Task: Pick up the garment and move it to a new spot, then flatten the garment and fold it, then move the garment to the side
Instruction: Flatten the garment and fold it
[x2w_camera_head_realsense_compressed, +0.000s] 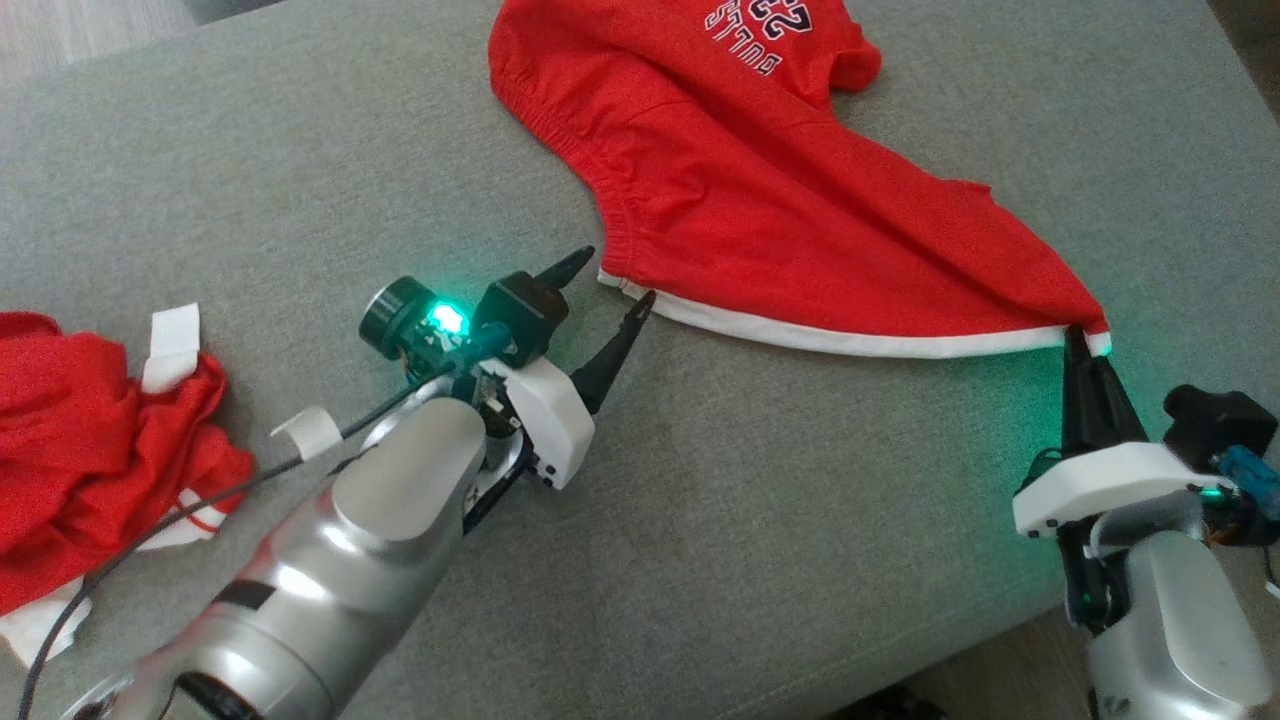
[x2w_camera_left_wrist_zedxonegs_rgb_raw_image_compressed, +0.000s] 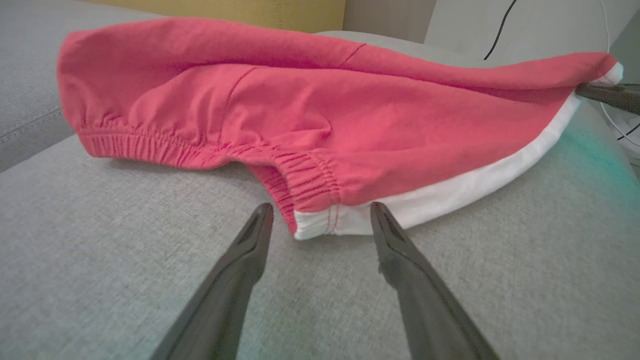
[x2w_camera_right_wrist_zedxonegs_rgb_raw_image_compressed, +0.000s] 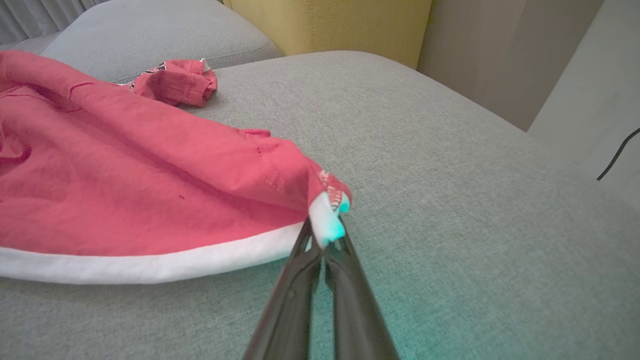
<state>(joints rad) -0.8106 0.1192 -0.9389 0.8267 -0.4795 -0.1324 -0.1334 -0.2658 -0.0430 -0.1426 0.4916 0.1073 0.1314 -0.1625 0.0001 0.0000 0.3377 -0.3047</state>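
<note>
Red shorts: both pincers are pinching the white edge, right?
Not both. The right pincer is pinching the red shorts by the white edge. The left pincer is open around the other corner, not gripping it, as the left wrist view shows.

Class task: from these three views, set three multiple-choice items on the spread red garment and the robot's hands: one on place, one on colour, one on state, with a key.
1. Where does the right hand grip the red garment? A. elastic edge B. a corner of the hem band C. lettering
2. What colour is the hem band? A. white B. black C. yellow
3. How is the left hand? A. shut on cloth B. shut on nothing C. open at the band's other corner
Key: 1 B, its closed fingers pinch that corner. 2 A, white in every view. 3 C, its fingers stand apart beside that corner.
</note>
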